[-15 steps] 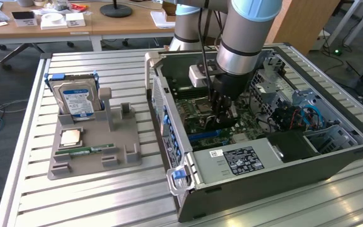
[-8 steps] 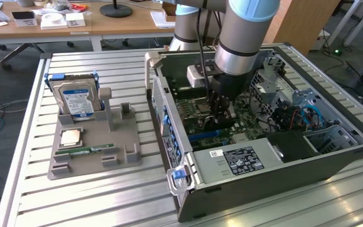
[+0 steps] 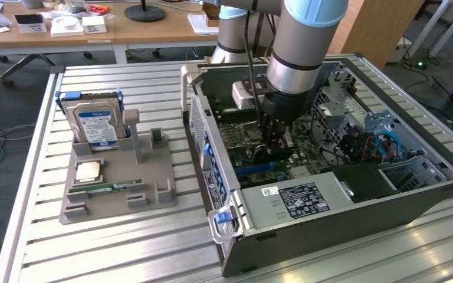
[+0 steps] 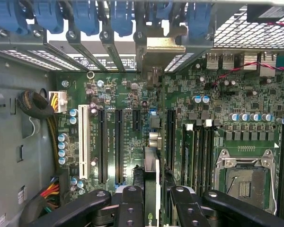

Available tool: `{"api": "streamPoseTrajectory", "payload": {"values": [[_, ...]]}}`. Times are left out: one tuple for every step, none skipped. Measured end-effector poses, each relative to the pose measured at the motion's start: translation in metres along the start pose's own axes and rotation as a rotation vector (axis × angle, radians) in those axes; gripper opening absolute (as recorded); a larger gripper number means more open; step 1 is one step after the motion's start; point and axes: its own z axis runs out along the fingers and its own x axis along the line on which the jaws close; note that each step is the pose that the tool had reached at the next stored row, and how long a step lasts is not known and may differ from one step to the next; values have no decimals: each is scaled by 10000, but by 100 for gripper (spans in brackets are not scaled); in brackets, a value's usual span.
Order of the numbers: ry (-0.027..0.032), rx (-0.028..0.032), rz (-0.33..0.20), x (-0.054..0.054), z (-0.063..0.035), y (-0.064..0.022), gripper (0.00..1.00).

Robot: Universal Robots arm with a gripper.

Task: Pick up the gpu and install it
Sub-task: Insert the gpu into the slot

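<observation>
My gripper (image 3: 273, 140) reaches down into the open computer case (image 3: 329, 224), over the motherboard (image 4: 132, 94). It is shut on the gpu (image 4: 151, 165), which I see edge-on between the two black fingers (image 4: 132, 205) in the wrist view. The card stands upright over the row of long black expansion slots (image 4: 118, 142), and its silver end bracket (image 4: 158, 45) lies against the case's rear slot openings. In the exterior view the dark gpu (image 3: 266, 157) shows just below the fingers, low over the board. Whether its edge sits in a slot is hidden.
A grey holder tray (image 3: 156, 197) at the exterior view's left carries a blue-labelled hard drive (image 3: 97, 124), a CPU chip (image 3: 89, 171) and a green RAM stick (image 3: 112, 187). Inside the case are the power supply (image 3: 297, 197), blue cables (image 3: 388, 144) and the open CPU socket (image 4: 246, 177).
</observation>
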Motion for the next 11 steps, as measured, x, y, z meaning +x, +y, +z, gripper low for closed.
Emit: {"api": "streamPoseTrajectory", "payload": {"values": [[0,1,2,0,0,4,26],[0,0,1,0,0,6,26],[0,0,0,0,0,10,26],[0,0,0,0,0,13,26],[0,0,0,0,0,16,26],[0,0,0,0,0,20,26],[0,0,0,0,0,24,26],[0,0,0,1,0,28,26],[0,1,0,1,0,32,26],[0,1,-1,1,0,36,26],[0,1,-1,1,-1,38,26]]}}
